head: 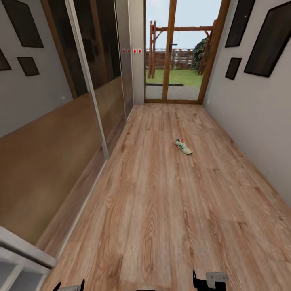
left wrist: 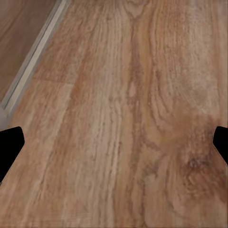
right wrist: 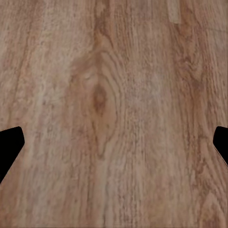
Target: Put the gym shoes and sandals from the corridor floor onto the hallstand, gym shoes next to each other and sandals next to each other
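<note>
Approaching one gym shoe (head: 183, 146) lying alone on the floor (head: 161, 210).
Both grippers, left (left wrist: 114, 142) and right (right wrist: 114, 142), gape wide, empty; next: drive closer, reach down.

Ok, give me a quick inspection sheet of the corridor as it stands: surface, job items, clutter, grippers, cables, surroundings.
Surface: corridor floor, light brown wood-grain planks, bare under both wrist cameras.
Job's things: one gym shoe lying on the floor partway down the corridor, right of centre, apart from both walls. A pale grey unit's corner at the near left may be the hallstand; cannot confirm.
Clutter: nothing seen.
Grippers: left gripper and right gripper both open, fingertips wide apart, nothing between them, floor below.
Cables: nothing seen.
Surroundings: mirrored sliding panels on the left wall, dark picture frames on the right wall, glazed door at the far end with a garden beyond.
</note>
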{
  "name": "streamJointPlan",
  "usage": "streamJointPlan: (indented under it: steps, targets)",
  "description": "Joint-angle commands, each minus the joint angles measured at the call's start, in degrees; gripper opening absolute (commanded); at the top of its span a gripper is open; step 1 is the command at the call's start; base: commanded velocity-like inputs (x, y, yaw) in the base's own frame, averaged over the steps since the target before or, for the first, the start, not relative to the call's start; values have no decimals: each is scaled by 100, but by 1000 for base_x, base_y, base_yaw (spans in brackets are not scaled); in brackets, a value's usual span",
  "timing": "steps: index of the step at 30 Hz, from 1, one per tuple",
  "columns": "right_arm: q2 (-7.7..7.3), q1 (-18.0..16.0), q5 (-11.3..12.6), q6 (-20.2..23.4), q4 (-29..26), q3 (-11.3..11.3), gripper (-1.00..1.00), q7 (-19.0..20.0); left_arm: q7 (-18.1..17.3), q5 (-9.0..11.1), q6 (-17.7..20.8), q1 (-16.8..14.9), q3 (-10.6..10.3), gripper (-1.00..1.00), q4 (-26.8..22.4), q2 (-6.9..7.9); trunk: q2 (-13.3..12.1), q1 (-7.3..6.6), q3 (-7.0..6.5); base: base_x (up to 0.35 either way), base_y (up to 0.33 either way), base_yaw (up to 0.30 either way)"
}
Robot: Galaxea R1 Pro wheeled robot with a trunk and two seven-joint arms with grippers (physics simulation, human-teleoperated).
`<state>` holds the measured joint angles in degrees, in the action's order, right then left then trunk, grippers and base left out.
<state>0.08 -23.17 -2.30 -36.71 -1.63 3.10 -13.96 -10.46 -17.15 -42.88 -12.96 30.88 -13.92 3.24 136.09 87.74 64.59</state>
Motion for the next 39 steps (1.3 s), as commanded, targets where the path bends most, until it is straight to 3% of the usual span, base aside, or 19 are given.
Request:
streamJointPlan:
  steps: [1, 11, 29, 39]
  targets:
    - [1, -3, -25, -3, 5, 32, 100, -54, -26, -42, -19, -4, 49, 100, 3, -1, 1, 2, 4, 338, 0, 0]
    - [1, -3, -25, -3, 5, 33, 100, -54, -26, -43, -19, -4, 49, 100, 3, 0, 1, 2, 4, 338, 0, -24]
    - [1, -3, -24, -3, 5, 33, 100, -60, -26, -43, -19, -4, 49, 100, 3, 1, 1, 2, 4, 338, 0, -226]
    - [-7, -3, -22, -3, 5, 25, 100, -64, -26, -38, -19, -4, 49, 100, 3, 0, 1, 2, 4, 338, 0, -43]
